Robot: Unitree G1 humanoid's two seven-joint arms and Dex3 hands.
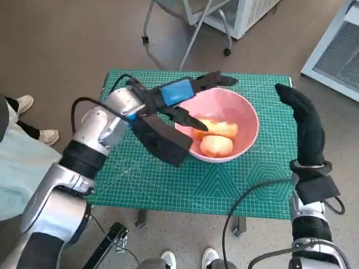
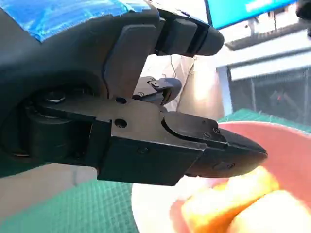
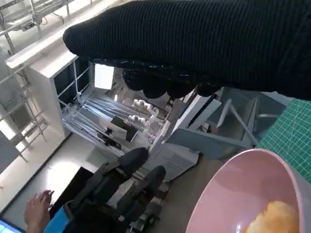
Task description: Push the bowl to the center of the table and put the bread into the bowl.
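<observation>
Looking down from the head view, you can see the pink bowl (image 1: 224,126) sitting right of the middle of the green bench (image 1: 168,179), toward its far half, with the bread (image 1: 216,137) already lying inside as two pale orange pieces, their long axes running left to right. Your left hand (image 1: 185,101) hangs over the bowl's left rim, fingers spread apart and holding nothing; one finger (image 2: 228,150) reaches just above the bread, and I cannot tell whether it touches. So the bread lies directly under and slightly right of that hand, which is the nearer one. Your right hand (image 1: 305,126) stands beside the bowl's right rim, just apart from it, upright; its fingers hardly show, so I cannot tell how they lie. I judge the placing done. Room to withdraw is open on the left and near sides of the bench.
</observation>
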